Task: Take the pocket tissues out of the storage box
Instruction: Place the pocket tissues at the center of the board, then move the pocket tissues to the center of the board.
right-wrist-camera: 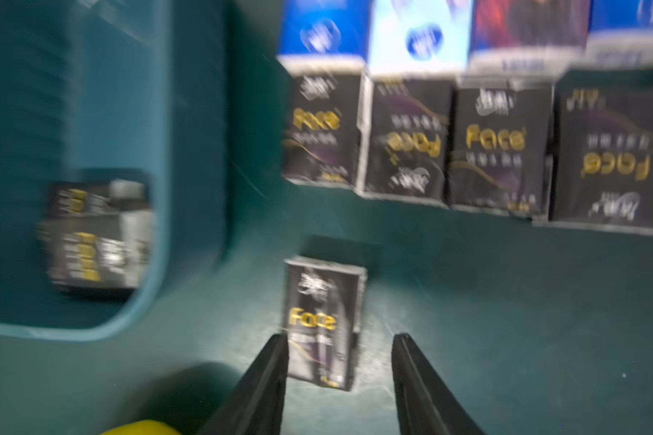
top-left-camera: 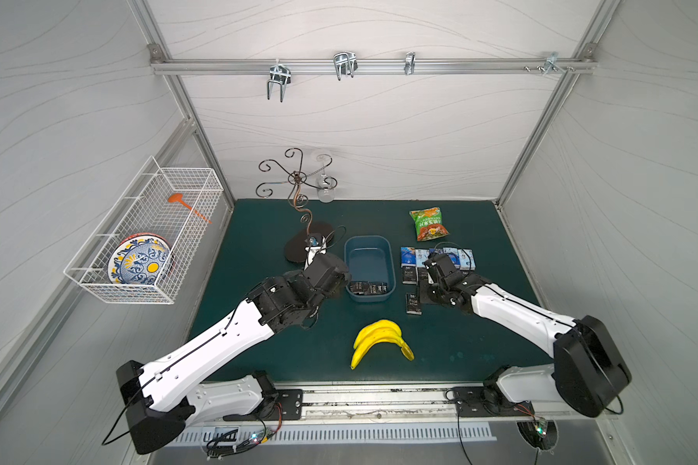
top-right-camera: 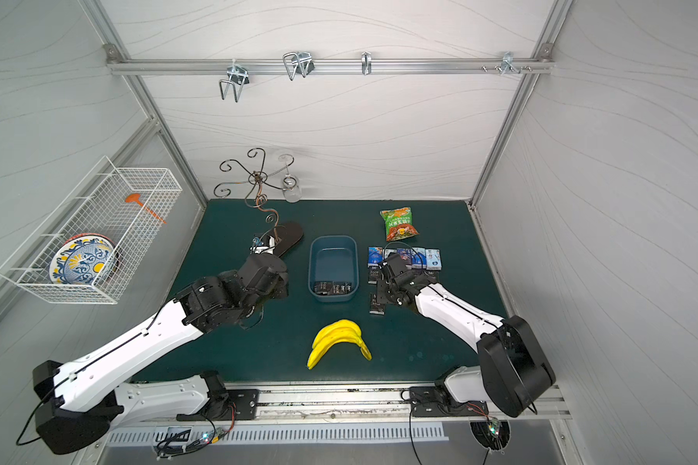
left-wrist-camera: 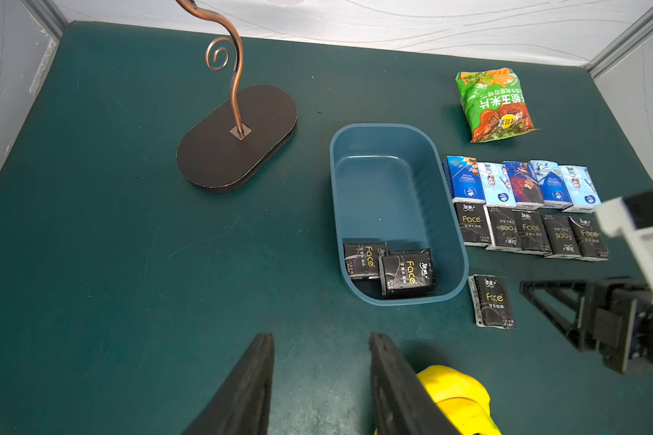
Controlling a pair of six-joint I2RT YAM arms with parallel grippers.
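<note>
Your right gripper (right-wrist-camera: 340,335) hangs low over the mat (left-wrist-camera: 129,263), just right of the near right corner of the storage box (left-wrist-camera: 377,196); its fingers stand parted with a clear gap and grip nothing; a lone black pack (right-wrist-camera: 325,324) lies flat on the mat between the fingertips, close by one finger and apart from the other, its far end reaching past the tips; the blur hides whether that nearer finger touches it. Farther off, right of the box, you have a black row (left-wrist-camera: 530,233) of five packs side by side; a blue-and-white row (left-wrist-camera: 521,184) of five lies against its far edge. At least two pocket tissues (left-wrist-camera: 406,273), black ones, lie overlapping in the box's near end. Your left gripper (left-wrist-camera: 319,339) sits just left of the box; its fingers stand apart over the mat and hold nothing.
</note>
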